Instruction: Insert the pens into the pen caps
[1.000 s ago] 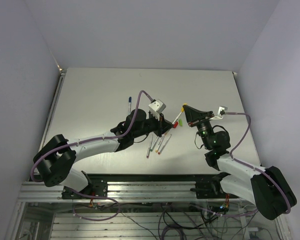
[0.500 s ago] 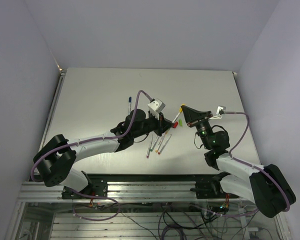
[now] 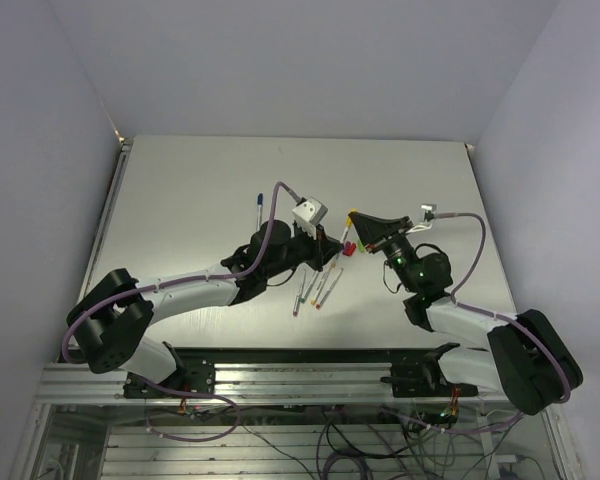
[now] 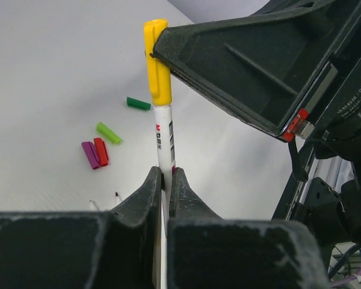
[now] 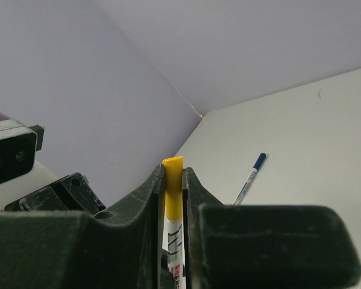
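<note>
Fingers of the left gripper [image 4: 166,176] are pinched narrow on the barrel of a thin white marker pen [image 4: 164,135], holding it upright above the pale grey table [image 4: 60,72]. A stubby yellow plastic cap [image 4: 157,63] sits on the pen's upper end. The right gripper [image 5: 173,174] clamps that cap tightly between its black fingers, and one broad finger [image 4: 240,72] presses against the cap's side in the left wrist view. Seen from overhead, the two grippers stand tip to tip near the middle of the table. Loose on the table below lie a dark green cap [image 4: 138,103], a light green cap [image 4: 108,132], and a purple cap [image 4: 89,155] touching a red cap [image 4: 101,151] side by side. Several slim pens [image 3: 326,288] lie close together nearer the arm bases. A blue-ended white pen [image 5: 250,177] lies apart, towards the far left.
</note>
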Controlling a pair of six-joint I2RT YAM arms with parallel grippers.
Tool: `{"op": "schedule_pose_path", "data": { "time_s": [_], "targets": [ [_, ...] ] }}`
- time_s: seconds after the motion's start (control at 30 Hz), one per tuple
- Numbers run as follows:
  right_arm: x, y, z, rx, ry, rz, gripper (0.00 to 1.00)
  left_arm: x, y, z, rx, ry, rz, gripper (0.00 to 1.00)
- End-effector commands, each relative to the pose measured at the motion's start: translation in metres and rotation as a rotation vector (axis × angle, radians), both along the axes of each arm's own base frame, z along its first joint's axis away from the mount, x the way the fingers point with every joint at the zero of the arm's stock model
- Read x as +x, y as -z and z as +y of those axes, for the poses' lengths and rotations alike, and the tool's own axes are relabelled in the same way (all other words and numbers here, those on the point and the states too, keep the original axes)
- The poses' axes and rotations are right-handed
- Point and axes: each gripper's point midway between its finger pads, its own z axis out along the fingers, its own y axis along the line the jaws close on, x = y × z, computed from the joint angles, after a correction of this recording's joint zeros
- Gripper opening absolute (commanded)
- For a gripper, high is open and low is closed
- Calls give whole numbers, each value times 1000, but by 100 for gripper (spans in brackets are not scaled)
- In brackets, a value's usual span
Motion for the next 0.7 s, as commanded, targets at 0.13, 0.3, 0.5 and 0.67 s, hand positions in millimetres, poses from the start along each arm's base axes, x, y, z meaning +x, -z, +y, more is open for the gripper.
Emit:
{"op": "schedule_pose_path", "data": {
  "time_s": [0.13, 0.3, 0.5, 0.67],
  "targets": [
    [-20, 48, 46, -182, -196, 126, 0, 15, -117, 8, -243, -78, -255, 7],
    [-18, 68, 54, -305, -165, 185, 0, 25, -132, 26, -254, -140, -298, 7],
    [-18, 90, 53, -376, -135, 258, 0, 35, -147, 45, -277, -201, -338, 7],
    [-20, 98, 58, -406, -147, 276, 0, 38, -155, 53, -297, -219, -354, 7]
  ]
}}
